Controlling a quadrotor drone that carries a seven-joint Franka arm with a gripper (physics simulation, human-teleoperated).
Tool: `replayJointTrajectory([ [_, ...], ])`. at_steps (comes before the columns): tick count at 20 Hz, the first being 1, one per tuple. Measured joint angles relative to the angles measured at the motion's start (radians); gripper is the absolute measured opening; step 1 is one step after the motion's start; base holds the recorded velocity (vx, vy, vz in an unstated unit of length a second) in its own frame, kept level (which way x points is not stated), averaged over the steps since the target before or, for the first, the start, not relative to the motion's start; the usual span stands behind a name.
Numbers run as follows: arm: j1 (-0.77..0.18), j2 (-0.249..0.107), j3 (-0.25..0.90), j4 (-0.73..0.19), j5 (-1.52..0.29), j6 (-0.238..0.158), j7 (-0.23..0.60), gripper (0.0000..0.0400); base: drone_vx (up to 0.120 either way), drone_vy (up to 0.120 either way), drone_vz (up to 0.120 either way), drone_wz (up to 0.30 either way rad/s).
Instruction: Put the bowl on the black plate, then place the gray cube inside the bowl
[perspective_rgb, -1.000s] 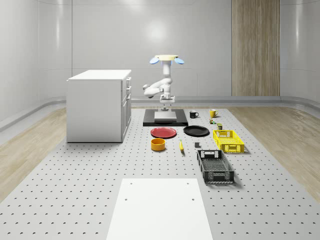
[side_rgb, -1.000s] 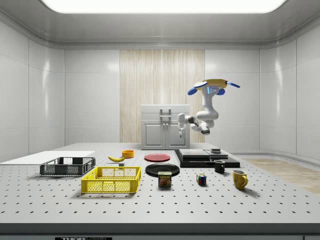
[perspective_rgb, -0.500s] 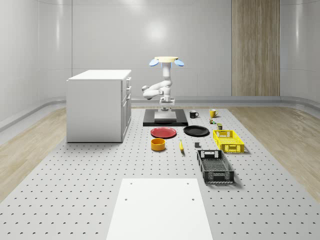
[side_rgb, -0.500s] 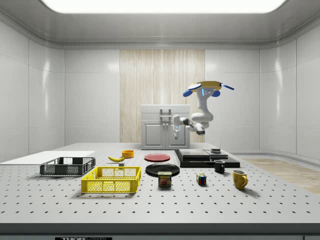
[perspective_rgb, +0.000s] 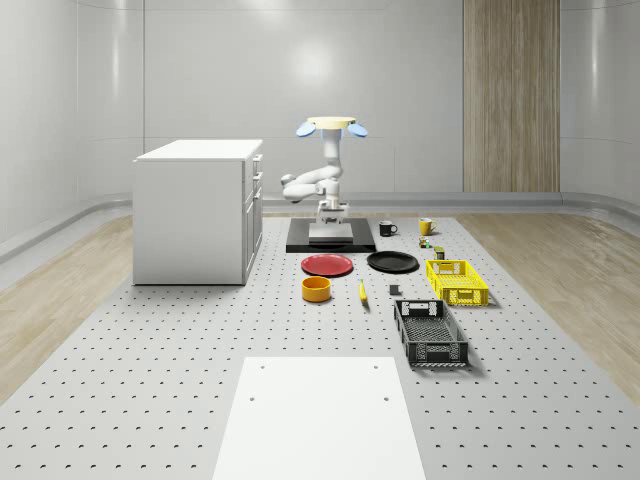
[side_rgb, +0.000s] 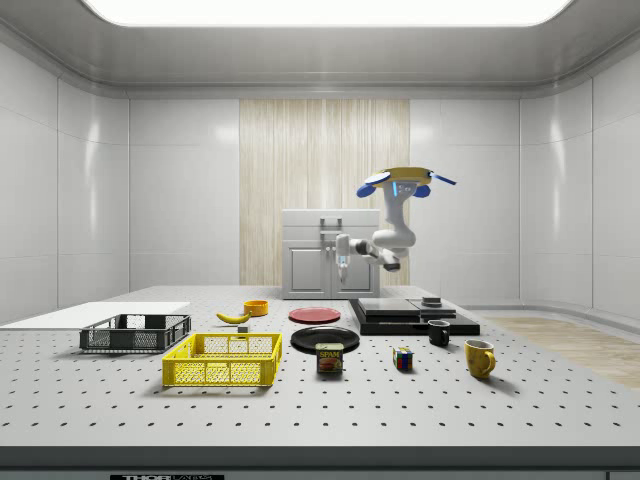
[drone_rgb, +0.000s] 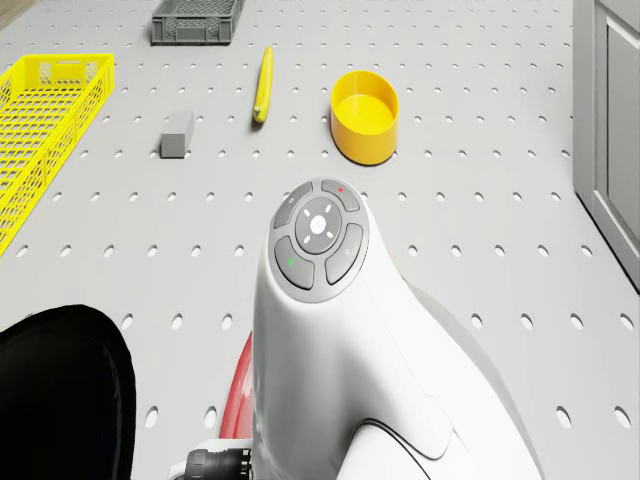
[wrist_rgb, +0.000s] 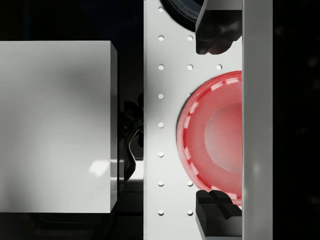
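Likely light and rigid, the bowl (drone_rgb: 365, 116) beside the banana (drone_rgb: 263, 84) suits a rim pinch; gripper (wrist_rgb: 218, 120) spread, empty.

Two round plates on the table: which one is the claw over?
The red round plate, seen between the claw's fingertips in the wrist view; the black round plate lies beside it.

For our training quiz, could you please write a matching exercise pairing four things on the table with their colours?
Things:
1. bowl
2. plate beside the red one
3. cube
4. crate nearest the white board

Colours:
A. gray
B. yellow
C. dark gray
D. black

Pairs: 1-B, 2-D, 3-A, 4-C
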Motion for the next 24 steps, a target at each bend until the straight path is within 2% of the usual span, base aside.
replayJointTrajectory([
  [8,-0.01,-0.035,0.009,0.002,0.017,0.032,0.01,0.04,0.12,-0.005,-0.095,0.0],
  [16,-0.019,-0.067,0.017,0.004,0.033,0.062,0.018,0.04,0.12,0.0,0.0,0.0],
  [19,-0.022,-0.078,0.02,0.005,0.038,0.072,0.021,0.04,0.12,-0.12,0.0,0.0],
  [24,-0.027,-0.096,0.024,0.006,0.046,0.089,0.025,0.04,0.12,0.0,-0.104,0.0],
])
